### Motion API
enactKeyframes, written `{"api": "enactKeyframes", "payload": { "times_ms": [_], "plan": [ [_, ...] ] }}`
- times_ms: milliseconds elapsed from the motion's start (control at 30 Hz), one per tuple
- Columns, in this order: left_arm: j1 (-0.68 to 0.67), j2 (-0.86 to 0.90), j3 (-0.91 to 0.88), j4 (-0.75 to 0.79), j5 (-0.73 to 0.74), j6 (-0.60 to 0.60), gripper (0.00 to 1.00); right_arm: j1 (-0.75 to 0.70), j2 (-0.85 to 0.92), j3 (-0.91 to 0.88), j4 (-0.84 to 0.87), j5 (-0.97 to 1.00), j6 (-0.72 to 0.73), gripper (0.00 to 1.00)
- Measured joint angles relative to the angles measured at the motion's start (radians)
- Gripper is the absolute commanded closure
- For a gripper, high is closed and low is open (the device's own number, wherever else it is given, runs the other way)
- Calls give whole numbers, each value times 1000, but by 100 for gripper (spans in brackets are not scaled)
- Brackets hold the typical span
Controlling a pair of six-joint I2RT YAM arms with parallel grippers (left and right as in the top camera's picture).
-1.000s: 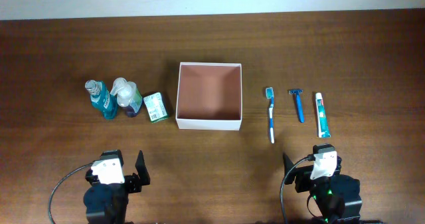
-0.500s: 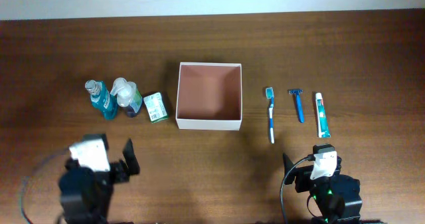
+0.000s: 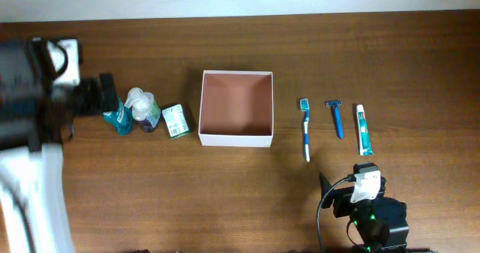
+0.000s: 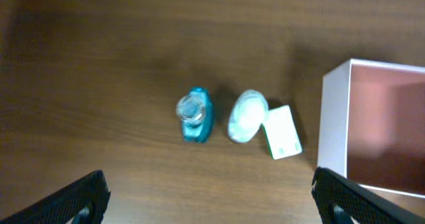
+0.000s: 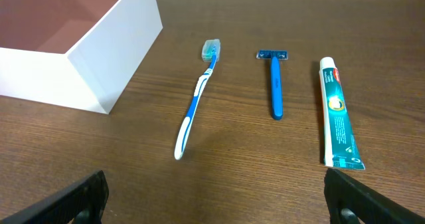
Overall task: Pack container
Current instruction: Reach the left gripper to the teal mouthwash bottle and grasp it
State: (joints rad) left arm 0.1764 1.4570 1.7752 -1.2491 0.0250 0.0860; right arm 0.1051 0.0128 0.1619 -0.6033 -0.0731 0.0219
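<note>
From overhead, the container [image 3: 235,139] sat at the middle of the table [image 3: 225,200], open side up and holding nothing. To its left a teal bottle [image 3: 114,118], a pump bottle [image 3: 142,110] and a green-and-white carton [image 3: 176,121] stood in a tight row. To its right a toothbrush [image 3: 305,129], a razor [image 3: 337,118] and a toothpaste tube [image 3: 364,131] lay apart in parallel. The left arm [image 3: 37,103] was a blur at the far left, by the teal bottle, and the right arm [image 3: 367,208] sat at the near edge below the tube. In the left wrist view, the left gripper [image 4: 209,177] hung above the two bottles and the carton with its fingers spread wide and nothing between them. The container's white wall showed at the right edge. In the right wrist view, the right gripper [image 5: 214,177] was likewise spread and empty, low over the table. It faced the toothbrush, razor and tube, with a corner of the container at upper left. The container looked like thin cardboard: light, fairly stiff and easily dented. It would likely be best held by pinching one wall over its rim, though it probably needed no lifting. The print on the carton and the tube was too small to read.
</note>
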Motion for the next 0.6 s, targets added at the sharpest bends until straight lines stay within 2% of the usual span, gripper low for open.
{"api": "enactKeyframes", "payload": {
  "times_ms": [167, 333, 500, 600],
  "plan": [
    [5, 175, 24, 1, 24, 12, 1, 0, 0, 0, 0, 0, 0, 1],
    [39, 279, 24, 17, 9, 19, 1, 0, 0, 0, 0, 0, 0, 1],
    [81, 360, 24, 36, -4, 26, 10, 0, 0, 0, 0, 0, 0, 1],
    [87, 404, 25, 38, -7, 47, 11, 0, 0, 0, 0, 0, 0, 1]
  ]
}}
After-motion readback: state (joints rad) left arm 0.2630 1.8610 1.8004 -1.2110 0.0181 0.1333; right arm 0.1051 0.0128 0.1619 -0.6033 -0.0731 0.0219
